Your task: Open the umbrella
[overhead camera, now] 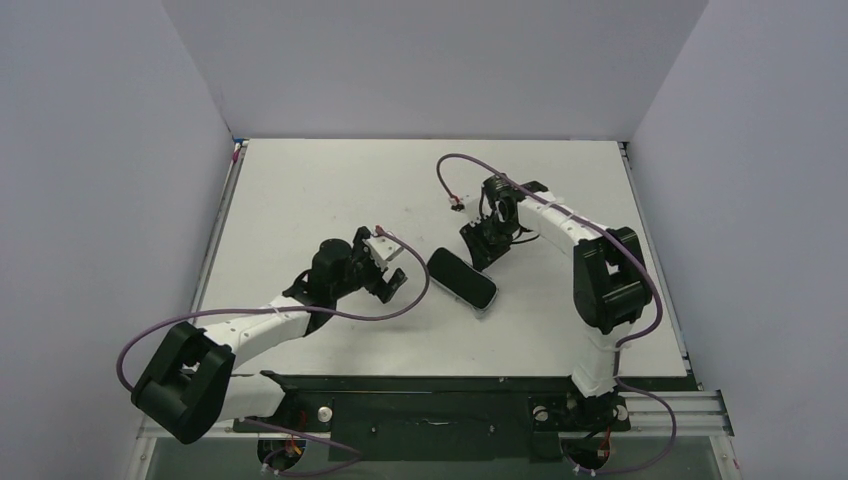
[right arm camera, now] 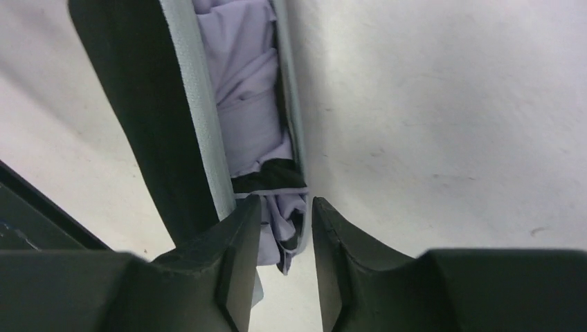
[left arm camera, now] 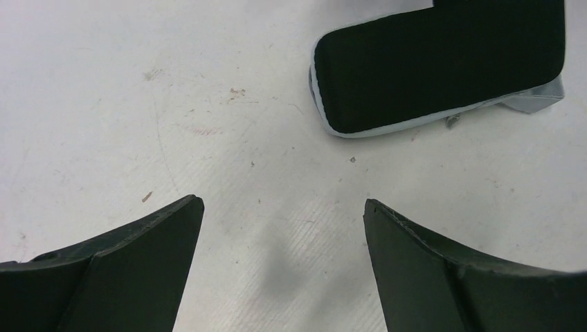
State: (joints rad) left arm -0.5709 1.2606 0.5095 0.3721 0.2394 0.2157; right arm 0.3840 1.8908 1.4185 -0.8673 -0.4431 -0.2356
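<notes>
The umbrella lies folded on the white table, near the middle, as a flat black bundle with a pale rim. In the left wrist view its black side is up and to the right of my open, empty left gripper, which hovers just left of it. My right gripper is at the umbrella's far long side. In the right wrist view its jaws stand narrowly apart with bunched lavender fabric of the umbrella between them. Handle and shaft are hidden.
The right arm's purple cable loops over the table's far part, with a small red connector. Grey walls close in the left, back and right. A black rail runs along the near edge.
</notes>
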